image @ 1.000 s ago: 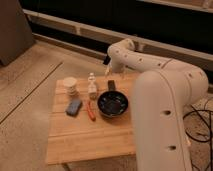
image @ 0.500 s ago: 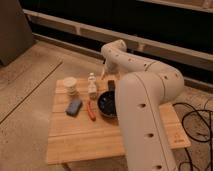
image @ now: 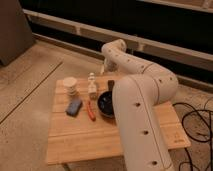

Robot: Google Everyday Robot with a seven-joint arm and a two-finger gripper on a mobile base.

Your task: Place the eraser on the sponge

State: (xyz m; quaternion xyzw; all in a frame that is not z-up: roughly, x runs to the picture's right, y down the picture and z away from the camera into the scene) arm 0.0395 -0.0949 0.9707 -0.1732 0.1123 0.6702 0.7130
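Single arm's gripper (image: pixel 105 68) hangs at upper centre, over the far edge of the wooden table (image: pixel 100 145); whether it grasps anything, cannot tell. Blue sponge (image: pixel 74 106) lies flat at left-centre, down-left of gripper, its top bare, long axis slanting up-right. No eraser made out.

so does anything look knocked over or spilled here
Nothing stands out: the sponge lies flat, the pen beside it, the small bottle upright. The gripper hangs near the far edge of the table.

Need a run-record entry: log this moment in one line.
gripper: near far edge of table, beyond bottle | sponge: bare, left of pen | eraser: not on sponge
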